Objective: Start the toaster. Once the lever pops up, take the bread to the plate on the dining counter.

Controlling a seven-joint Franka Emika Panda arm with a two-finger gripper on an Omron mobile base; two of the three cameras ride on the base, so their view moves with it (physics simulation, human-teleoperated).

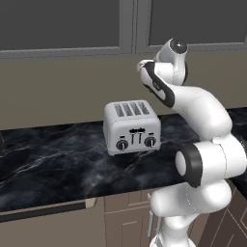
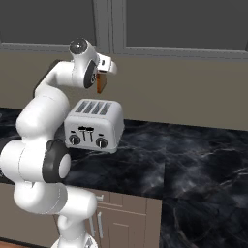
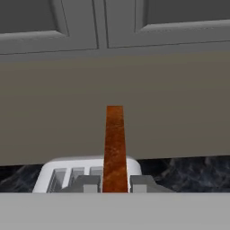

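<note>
The silver-white toaster [image 1: 131,126] [image 2: 94,125] stands on the black marble worktop [image 1: 53,159], its slots facing up and its two black levers high in their tracks. My gripper [image 2: 100,77] [image 3: 115,184] hangs above the toaster's back edge, shut on the bread [image 2: 101,83] [image 3: 114,146]. The slice is tan-brown and hangs upright, clear of the slots. In the hand view it appears edge-on between the two fingertips [image 3: 87,183], with the toaster [image 3: 67,173] below it. The plate and the dining counter are out of view.
A beige wall [image 1: 58,91] rises right behind the toaster, with grey upper cabinets [image 2: 169,24] above it. The worktop runs left and right of the toaster over tan cabinet doors [image 2: 123,218]. My own arm [image 1: 207,159] fills the near right side in the left base view.
</note>
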